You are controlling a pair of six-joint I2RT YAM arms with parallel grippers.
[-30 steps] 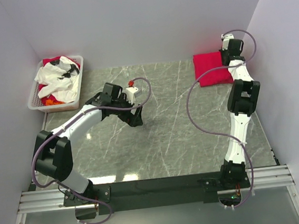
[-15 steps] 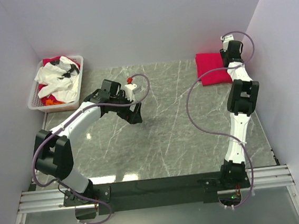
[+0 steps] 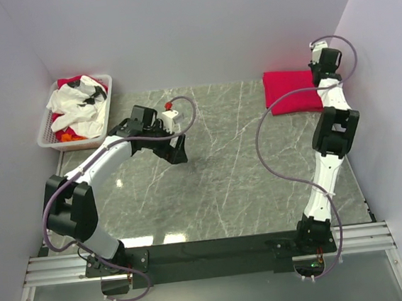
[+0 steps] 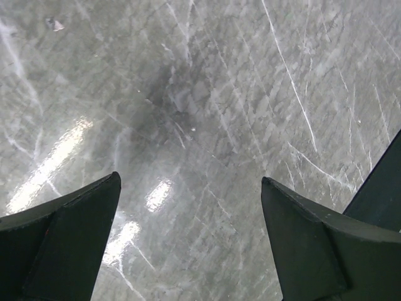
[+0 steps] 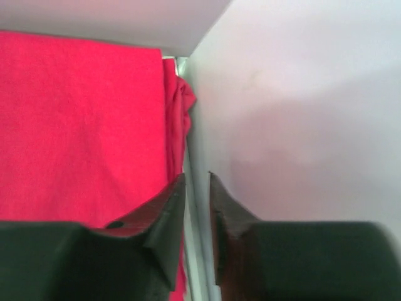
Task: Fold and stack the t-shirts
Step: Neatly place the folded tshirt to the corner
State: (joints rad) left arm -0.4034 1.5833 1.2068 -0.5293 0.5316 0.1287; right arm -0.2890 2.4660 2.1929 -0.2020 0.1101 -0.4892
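Since the earlier view the right arm [image 3: 330,127] has swung off the folded t-shirt [image 3: 291,90] toward the side wall [image 3: 389,104], and the left arm [image 3: 109,156] has drawn back a little toward the basket [image 3: 46,133]. At the shirt's wall-side edge the right gripper [image 5: 195,182] shows only a thin slit between its fingers with nothing in it, while the left gripper [image 4: 189,182] gapes wide and empty over the marble table [image 3: 246,174]. Folded flat in the far right corner, the shirt lies with its long axis across the table, along the back wall [image 3: 189,30].

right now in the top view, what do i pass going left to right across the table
white basket → left gripper → folded red t-shirt → right gripper
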